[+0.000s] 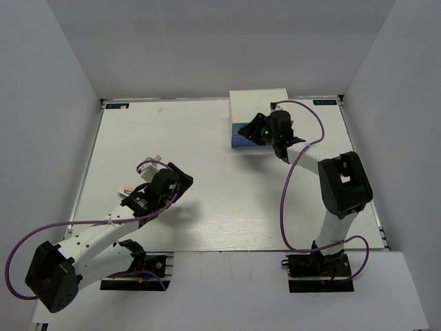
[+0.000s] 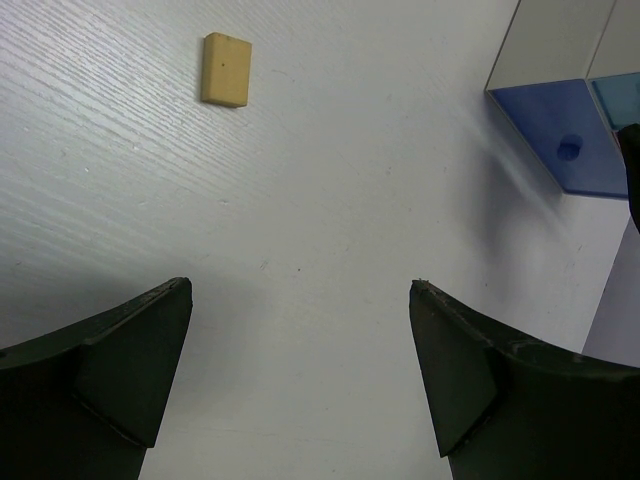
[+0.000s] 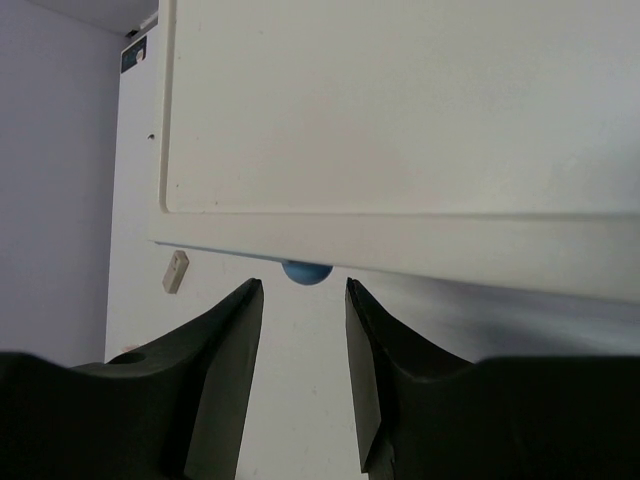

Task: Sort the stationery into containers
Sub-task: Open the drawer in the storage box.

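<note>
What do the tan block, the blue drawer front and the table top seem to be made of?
Tan block: probably matte rubber or foam, dull with softly rounded edges. Blue drawer front: likely translucent plastic, evenly tinted with a moulded knob. Table top: white wood-grain laminate or painted wood, given its fine parallel streaks.

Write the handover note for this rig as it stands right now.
Left gripper: open, empty, over bare table; the tan block lies ahead of it.
Right gripper: jaws apart, lined up on the blue knob under the white box, not gripping it.
Done: nothing visibly sorted.
To do: pull a drawer and put the block in; markers cannot be made out here.
</note>
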Motion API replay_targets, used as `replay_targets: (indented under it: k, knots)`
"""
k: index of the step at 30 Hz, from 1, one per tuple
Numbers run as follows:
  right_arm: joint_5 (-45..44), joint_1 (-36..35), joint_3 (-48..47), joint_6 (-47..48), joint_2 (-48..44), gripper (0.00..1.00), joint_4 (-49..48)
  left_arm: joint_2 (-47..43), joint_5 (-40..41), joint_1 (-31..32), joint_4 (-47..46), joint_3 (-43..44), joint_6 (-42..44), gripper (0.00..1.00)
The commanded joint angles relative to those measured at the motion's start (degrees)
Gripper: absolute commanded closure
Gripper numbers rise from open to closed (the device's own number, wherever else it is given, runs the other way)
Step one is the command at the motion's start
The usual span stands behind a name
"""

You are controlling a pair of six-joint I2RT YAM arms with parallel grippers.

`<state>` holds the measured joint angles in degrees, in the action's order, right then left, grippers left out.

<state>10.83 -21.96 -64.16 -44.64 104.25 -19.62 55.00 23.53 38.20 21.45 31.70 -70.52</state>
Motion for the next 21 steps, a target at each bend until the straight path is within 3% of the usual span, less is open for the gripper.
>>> replay_targets:
  k: [1, 17, 21]
  knots:
    - [-1.4, -0.5, -2.8, -1.1, 0.9, 0.56, -3.2, -1.2, 1.6, -0.3, 0.5, -0.2, -0.3, 0.01]
    - [-2.5, -0.9, -4.4, -1.2, 3.1, 0.6, -4.0, 0.4, 2.1, -0.3, 0.5, 0.3, -0.3, 0.01]
    - [-2.3, -0.5, -3.9, -1.1, 2.9, 0.74, -4.7, 0.9, 2.7, -0.3, 0.5, 0.3, -0.3, 0.01]
